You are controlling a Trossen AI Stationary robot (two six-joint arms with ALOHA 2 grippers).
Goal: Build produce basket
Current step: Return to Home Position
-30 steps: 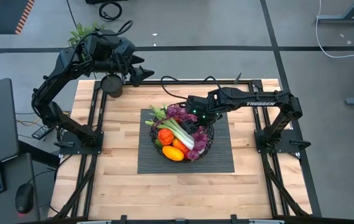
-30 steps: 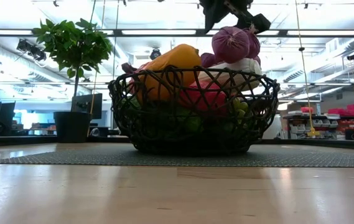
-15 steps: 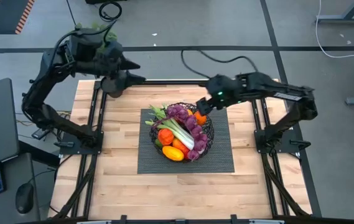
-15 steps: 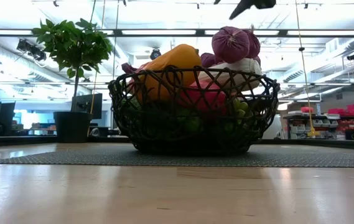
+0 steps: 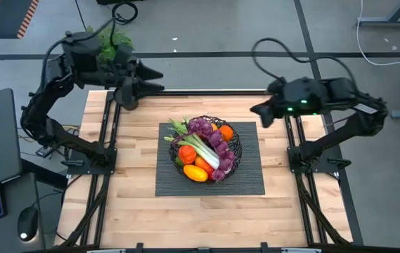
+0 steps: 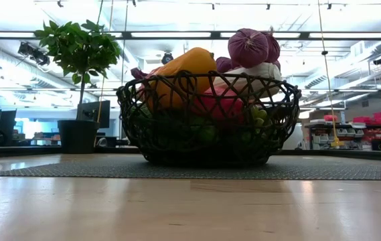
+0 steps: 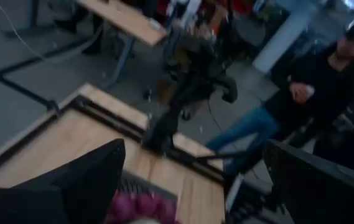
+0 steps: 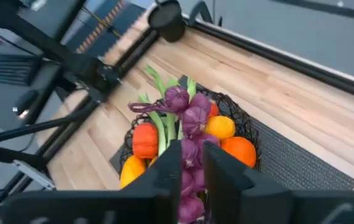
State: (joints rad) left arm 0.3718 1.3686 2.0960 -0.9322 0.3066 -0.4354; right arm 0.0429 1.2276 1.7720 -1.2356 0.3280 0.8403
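Observation:
The black wire basket [image 5: 203, 150] [image 6: 207, 117] stands on a dark mat [image 5: 249, 176] in the middle of the table. It is heaped with produce: a leek [image 5: 201, 149], red onions [image 5: 210, 133], a yellow pepper [image 6: 183, 67], oranges [image 8: 226, 140] and a tomato [image 5: 187, 154]. My right gripper [image 5: 256, 111] [image 8: 191, 171] hovers high over the table's far right, clear of the basket, its fingers drawn together on nothing. Near the far left corner my left gripper [image 5: 154, 79] [image 7: 195, 186] is raised, open and empty.
A potted plant [image 5: 122, 91] [image 6: 80, 80] stands at the far left corner, under my left arm. Bare wood lies all around the mat, widest at the near edge [image 5: 200, 218]. A person in dark clothes [image 7: 326, 93] stands beyond the table's right side.
My right gripper has risen from just above the basket's produce and swung toward the table's far right, empty. My left arm has drawn back a little toward the far left. The produce has stayed in place.

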